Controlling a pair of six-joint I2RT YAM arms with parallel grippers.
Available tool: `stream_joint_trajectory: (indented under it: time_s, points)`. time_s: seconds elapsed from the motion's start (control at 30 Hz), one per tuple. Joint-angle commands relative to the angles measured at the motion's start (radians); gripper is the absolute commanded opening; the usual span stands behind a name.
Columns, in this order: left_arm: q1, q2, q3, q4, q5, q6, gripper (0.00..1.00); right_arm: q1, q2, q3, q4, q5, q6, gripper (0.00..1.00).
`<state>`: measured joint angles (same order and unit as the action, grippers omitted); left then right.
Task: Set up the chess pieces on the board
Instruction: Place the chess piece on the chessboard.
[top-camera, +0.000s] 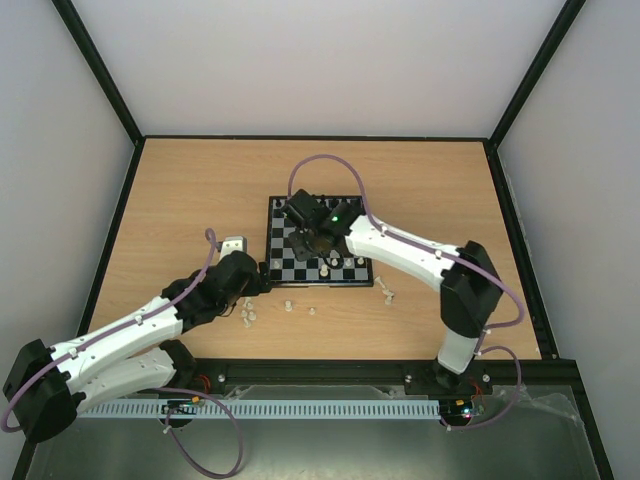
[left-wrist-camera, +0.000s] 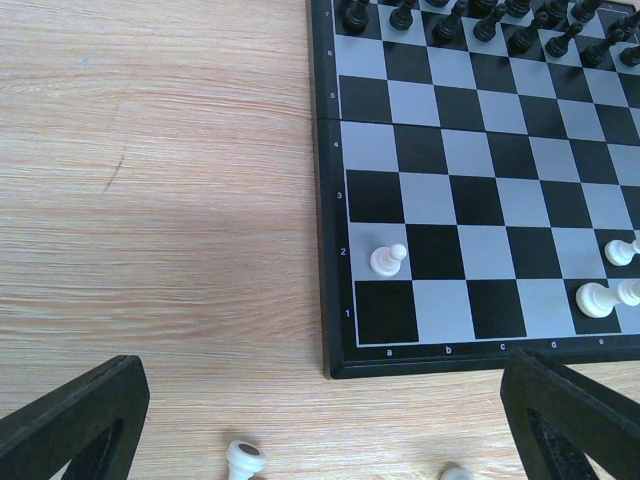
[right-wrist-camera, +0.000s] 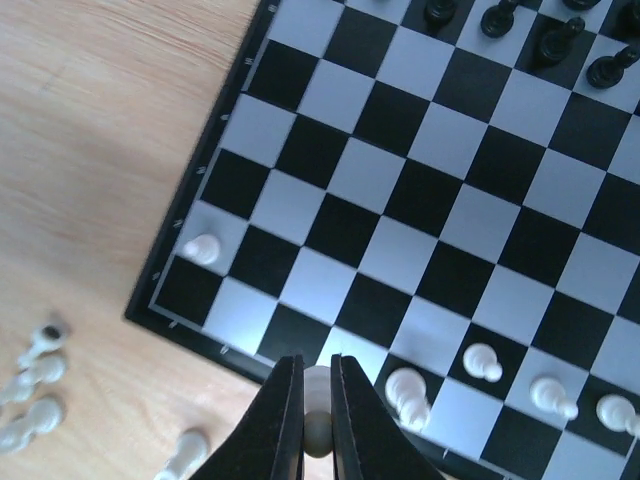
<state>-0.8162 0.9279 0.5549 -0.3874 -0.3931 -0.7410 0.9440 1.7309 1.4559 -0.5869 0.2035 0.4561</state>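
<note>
The board (top-camera: 320, 283) lies mid-table, with black pieces (right-wrist-camera: 550, 35) on its far rows. My right gripper (right-wrist-camera: 316, 368) hangs over the near edge of the board (right-wrist-camera: 400, 190), shut on a cream-white chess piece (right-wrist-camera: 317, 412). A white pawn (right-wrist-camera: 202, 248) stands near the left corner, and several white pieces (right-wrist-camera: 483, 362) stand on the near rows to the right. My left gripper (left-wrist-camera: 325, 430) is open above the wood just off the board's near left corner (left-wrist-camera: 340, 365). A fallen white piece (left-wrist-camera: 244, 460) lies on the wood below it.
More white pieces (top-camera: 248, 315) lie loose on the wood in front of the board, some left (right-wrist-camera: 35, 385), one further right (top-camera: 388, 293). Black rails edge the tabletop. The left arm lies low across the near left of the table.
</note>
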Motion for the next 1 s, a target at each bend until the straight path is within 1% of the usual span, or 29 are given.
stream_joint_trajectory:
  time_s: [0.0,0.23,0.53,0.97]
  points:
    - [-0.004,-0.014,-0.008,0.006,-0.008,0.001,1.00,-0.050,0.120,0.044,-0.078,-0.032,-0.053,0.06]
    - [-0.003,-0.015,-0.011,0.007,-0.009,0.003,1.00,-0.080,0.196,0.003,-0.041,-0.044,-0.056,0.06]
    - [-0.004,-0.012,-0.016,0.014,-0.006,0.003,0.99,-0.122,0.201,-0.034,-0.020,-0.046,-0.062,0.06]
    - [-0.003,-0.009,-0.011,0.013,-0.005,0.003,1.00,-0.151,0.209,-0.066,0.010,-0.058,-0.069,0.06]
